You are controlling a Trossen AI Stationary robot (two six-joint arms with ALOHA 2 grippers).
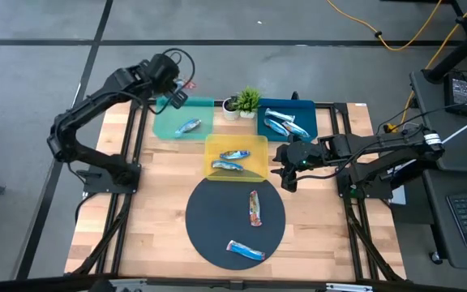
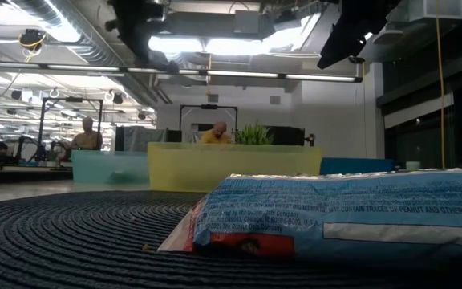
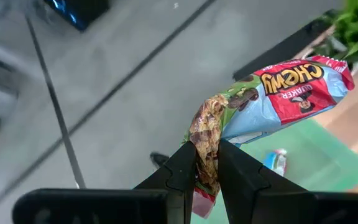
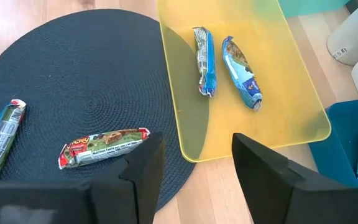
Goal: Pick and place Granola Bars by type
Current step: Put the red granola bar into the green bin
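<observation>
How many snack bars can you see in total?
9, maybe more hidden: two on the dark mat, two in the yellow tray, one in the green tray, three overlapping in the blue tray, one in the left claw.

Wooden table (image 1: 164, 182) carries 3 trays, mat (image 1: 217, 219), plant (image 1: 247, 100).

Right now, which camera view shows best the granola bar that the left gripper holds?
The left wrist view: the held bar fills the picture, its print readable, pinched at one end by the left gripper. The high view shows only a small red speck at the gripper, above the green tray. The other views do not show it.
</observation>
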